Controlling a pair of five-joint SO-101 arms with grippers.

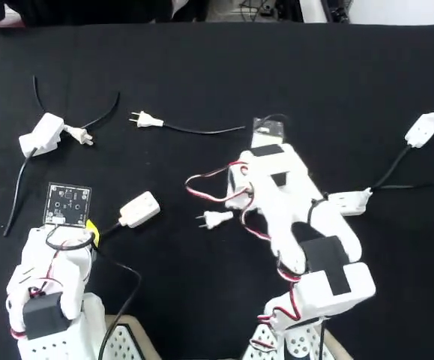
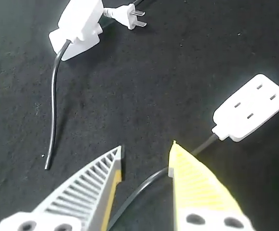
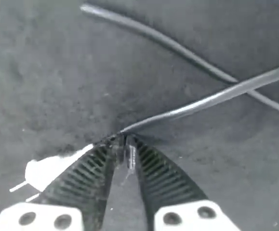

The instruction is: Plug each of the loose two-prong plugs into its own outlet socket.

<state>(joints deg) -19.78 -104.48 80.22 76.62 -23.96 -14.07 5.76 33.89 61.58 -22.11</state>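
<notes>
Black-covered table (image 1: 336, 75), white strip (image 1: 404, 10) beyond.

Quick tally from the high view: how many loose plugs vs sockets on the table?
Plugs: 3
Sockets: 5
Total: 8
</notes>
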